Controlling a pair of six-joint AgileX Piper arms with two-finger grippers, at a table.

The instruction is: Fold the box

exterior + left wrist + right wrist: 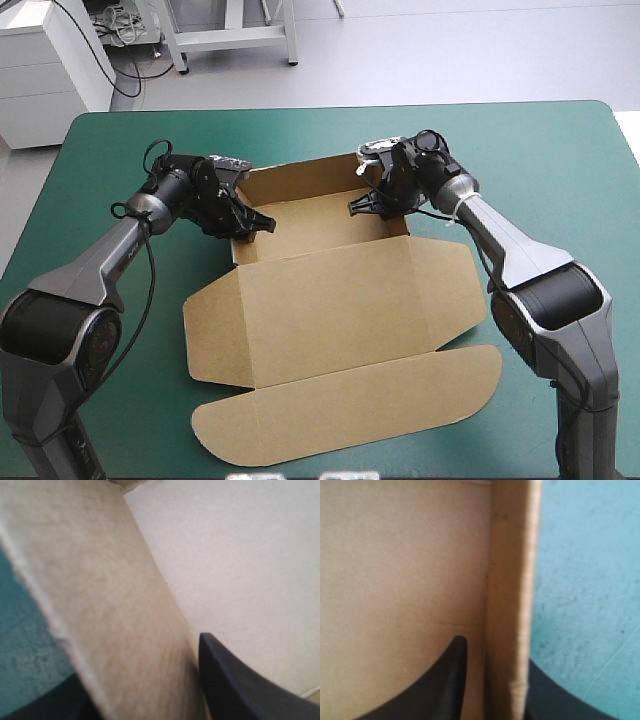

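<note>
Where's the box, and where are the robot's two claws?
The box (350, 310), high view, on its flat lid.
The left claw (252, 225), high view, between its fingertips at the box's left wall.
The right claw (375, 205), high view, between its fingertips at the right wall.

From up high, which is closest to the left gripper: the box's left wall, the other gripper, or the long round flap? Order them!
1. Left wall, between the left gripper's jaws.
2. Right gripper, across the box.
3. Long round flap, by the table's near edge.
</note>
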